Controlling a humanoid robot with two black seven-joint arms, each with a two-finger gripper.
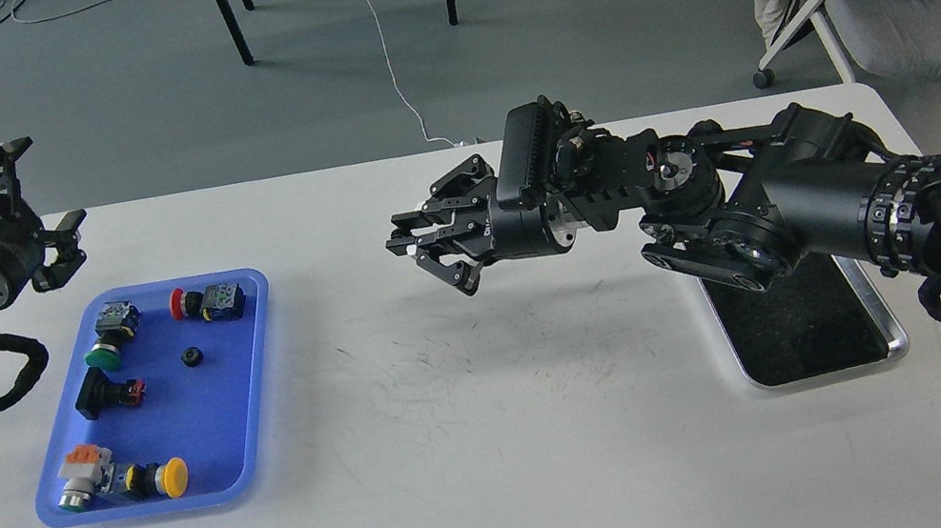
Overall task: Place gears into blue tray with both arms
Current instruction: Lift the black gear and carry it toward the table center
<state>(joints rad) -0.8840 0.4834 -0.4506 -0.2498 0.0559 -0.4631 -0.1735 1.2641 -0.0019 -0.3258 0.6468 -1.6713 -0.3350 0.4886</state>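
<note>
The blue tray [258,379] lies on the white table at the left. One gear [192,357], small and black, rests on its floor near the middle, among several push-button switches. My left gripper [33,196] hangs open just beyond the tray's far left corner, fingers spread wide with nothing between them. My right gripper [409,246] hovers over the table's middle and points left toward the tray, less than a tray's width from its right rim. Its dark fingers overlap, so I cannot make out their gap or anything held.
Push-button switches with green [102,356], red [178,304] and yellow [173,477] caps lie in the blue tray. A steel tray [895,339] with a black inside sits at the right, partly under my right arm. Chairs and cables are on the floor beyond the table.
</note>
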